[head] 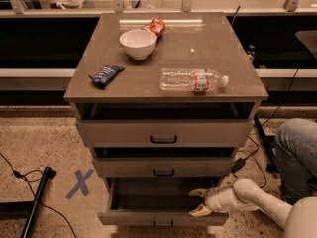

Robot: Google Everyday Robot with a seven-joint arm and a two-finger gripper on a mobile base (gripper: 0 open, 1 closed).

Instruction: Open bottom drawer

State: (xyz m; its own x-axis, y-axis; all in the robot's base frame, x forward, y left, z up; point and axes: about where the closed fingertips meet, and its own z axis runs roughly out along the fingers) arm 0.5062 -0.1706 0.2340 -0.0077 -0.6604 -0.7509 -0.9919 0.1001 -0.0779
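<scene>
The gripper (pixel 199 202), fingers spread, covers the right front corner of the bottom drawer (pixel 148 218); its arm (pixel 262 206) runs off the lower right edge. The drawer's inside is lost in shadow. A knee (pixel 297 152) is cut by the right edge.

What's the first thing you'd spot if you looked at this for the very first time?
Probably the white gripper, open at the right end of the bottom drawer, which sticks out farthest of the three. Next, the cabinet top: a white bowl near the back and a water bottle lying on its side at the front right.
</scene>
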